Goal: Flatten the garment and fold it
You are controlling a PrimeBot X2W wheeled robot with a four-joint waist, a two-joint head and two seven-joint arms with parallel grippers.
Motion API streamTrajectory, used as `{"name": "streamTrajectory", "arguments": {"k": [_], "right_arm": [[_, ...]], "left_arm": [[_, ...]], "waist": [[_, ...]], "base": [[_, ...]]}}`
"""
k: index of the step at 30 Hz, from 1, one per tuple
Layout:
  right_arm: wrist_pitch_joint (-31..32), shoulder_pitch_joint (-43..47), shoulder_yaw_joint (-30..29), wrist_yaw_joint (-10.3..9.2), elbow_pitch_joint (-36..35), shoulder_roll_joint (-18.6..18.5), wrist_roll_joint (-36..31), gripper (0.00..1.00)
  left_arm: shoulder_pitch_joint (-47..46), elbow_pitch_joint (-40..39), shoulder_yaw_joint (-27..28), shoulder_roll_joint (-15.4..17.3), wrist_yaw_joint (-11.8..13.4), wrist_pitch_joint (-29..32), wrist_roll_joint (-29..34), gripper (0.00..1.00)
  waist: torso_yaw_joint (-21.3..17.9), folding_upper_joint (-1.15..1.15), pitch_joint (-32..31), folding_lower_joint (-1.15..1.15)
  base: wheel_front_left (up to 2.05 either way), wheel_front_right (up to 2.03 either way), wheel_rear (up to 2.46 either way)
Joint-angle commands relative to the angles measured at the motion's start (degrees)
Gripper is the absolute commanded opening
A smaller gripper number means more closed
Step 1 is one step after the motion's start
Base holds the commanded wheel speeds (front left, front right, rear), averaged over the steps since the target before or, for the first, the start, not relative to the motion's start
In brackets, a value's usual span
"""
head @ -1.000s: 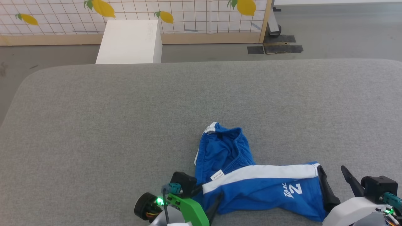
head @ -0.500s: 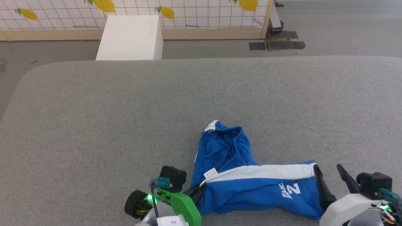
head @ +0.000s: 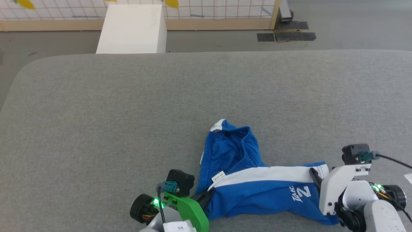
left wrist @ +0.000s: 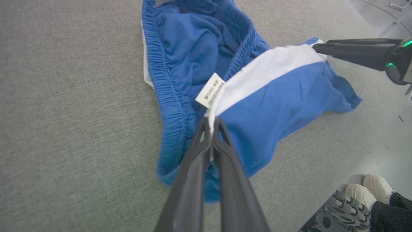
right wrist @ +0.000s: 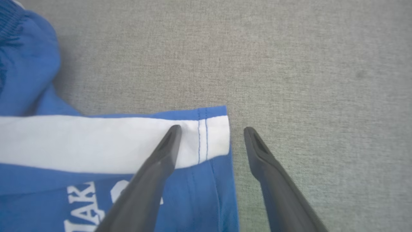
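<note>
The garment (head: 257,190), bright blue shorts with a white stripe and white print, lies crumpled near the front edge of the grey table (head: 128,112). Its waistband opening points away from me and one leg runs to the right. My left gripper (head: 207,195) is shut on the garment's edge where the white stripe starts, just below a small white label (left wrist: 210,90); in the left wrist view the fingertips (left wrist: 210,120) pinch the cloth (left wrist: 273,96). My right gripper (right wrist: 210,132) is open over the leg's hem (right wrist: 214,135), one finger above the white stripe, the other above bare table. Its dark finger (head: 314,177) shows at the hem.
A white box (head: 132,29) stands on the floor behind the table, before a tiled panel with a wooden base. Dark floor plates (head: 286,33) lie at the back right. A person's pale shoes (left wrist: 370,190) show beside the table's front edge.
My left gripper has shut on the garment's edge. My right arm has turned and moved in over the leg hem. The head camera has tilted down a little.
</note>
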Motion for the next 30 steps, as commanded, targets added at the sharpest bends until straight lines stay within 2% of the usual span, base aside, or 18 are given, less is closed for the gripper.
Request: {"name": "streamTrajectory", "arguments": {"k": [1, 2, 3, 4, 5, 6, 7, 14, 20, 25, 30], "right_arm": [[0.9, -1.2, -0.1, 0.28, 0.3, 0.0, -0.1, 1.00], [1.8, -1.6, -0.1, 0.28, 0.5, 0.0, 0.1, 0.93], [2.4, -1.7, -0.1, 0.28, 0.6, 0.0, 0.2, 0.54], [3.0, -1.7, 0.0, 0.28, 0.6, 0.0, 0.3, 0.45], [3.3, -1.7, 0.0, 0.28, 0.4, 0.0, 0.4, 0.29], [3.6, -1.5, 0.2, 0.28, 0.1, 0.0, 0.5, 0.07], [3.8, -1.2, 0.4, 0.28, -0.3, 0.0, 0.7, 0.00], [3.4, 0.8, 1.1, 0.28, -4.8, 0.0, 1.0, 0.00], [4.4, -0.1, 2.8, 0.28, -11.5, 0.0, 2.1, 0.00], [6.5, -8.0, 5.3, 0.28, -15.5, 0.0, 0.1, 0.00], [8.0, -20.1, 9.5, 0.28, -13.6, -2.6, 0.3, 0.00]], "left_arm": [[-0.8, -0.1, -0.1, 0.1, -0.1, 0.0, -0.1, 0.00], [-0.8, 0.0, -0.1, 0.1, -0.1, -0.1, -0.2, 0.00], [-0.8, 0.0, -0.2, 0.0, -0.1, -0.2, -0.2, 0.00], [-0.9, 0.1, -0.2, 0.0, 0.0, -0.3, -0.3, 0.00], [-0.9, 0.1, -0.2, 0.0, 0.0, -0.4, -0.3, 0.00], [-0.9, 0.2, -0.3, 0.0, 0.0, -0.4, -0.4, 0.00], [-0.9, 0.3, -0.3, 0.0, 0.1, -0.5, -0.4, 0.00], [-0.6, 0.0, 0.2, 0.4, 0.6, -1.0, -0.7, 0.00], [-3.2, -2.9, 2.1, 1.4, 0.3, -4.0, -0.5, 0.00], [-11.9, -5.4, 3.8, 4.9, -1.7, -3.3, -1.1, 0.00], [-24.8, -4.3, 4.9, 9.1, -3.0, -0.7, -3.7, 0.00]], "waist": [[0.7, 0.00, 0.4, 0.00], [1.0, 0.00, 0.5, 0.00], [1.1, 0.00, 0.5, 0.00], [1.3, 0.00, 0.5, 0.00], [1.4, 0.00, 0.5, 0.00], [1.5, 0.00, 0.6, 0.00], [1.5, 0.00, 0.5, 0.00], [0.5, 0.00, 0.1, 0.00], [-0.6, 0.00, 0.0, 0.00], [-1.3, 0.00, 0.9, 0.00], [-2.0, 0.00, 3.3, 0.00]], "base": [[0.00, 0.00, 0.00], [0.00, 0.00, 0.00], [0.00, 0.00, 0.00], [0.00, 0.00, 0.00], [0.00, 0.00, 0.00], [0.00, 0.00, 0.00], [0.00, 0.00, 0.00], [0.00, 0.00, 0.00], [0.00, 0.00, 0.00], [0.00, 0.00, 0.00], [0.00, 0.00, 0.00]]}}
